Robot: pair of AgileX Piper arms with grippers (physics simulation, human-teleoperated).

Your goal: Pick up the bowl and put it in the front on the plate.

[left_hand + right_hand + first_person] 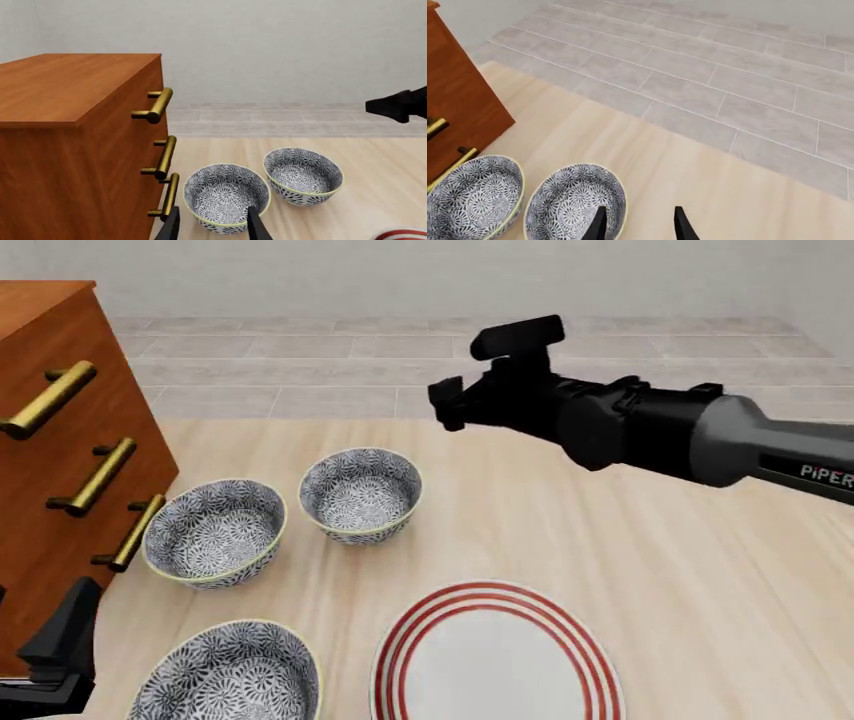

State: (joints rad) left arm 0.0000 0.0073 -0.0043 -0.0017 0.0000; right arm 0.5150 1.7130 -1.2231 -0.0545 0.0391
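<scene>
Three patterned look-alike bowls stand on the table. The front bowl (230, 676) is nearest me, just left of the red-ringed plate (494, 655). A second bowl (216, 532) (227, 197) (470, 200) sits by the dresser, and a third bowl (360, 493) (303, 175) (574, 207) lies farther back. My left gripper (213, 226) (60, 640) is open and low at the front left, left of the front bowl and pointing at the second. My right gripper (639, 225) (449, 405) is open, hovering high to the right of the third bowl. Neither holds anything.
A wooden dresser (54, 440) (73, 130) with brass handles (160, 105) stands at the table's left edge, close to the left gripper and the second bowl. A grey tiled floor (727, 75) lies beyond the table's far edge. The plate's rim (403, 234) shows in the left wrist view.
</scene>
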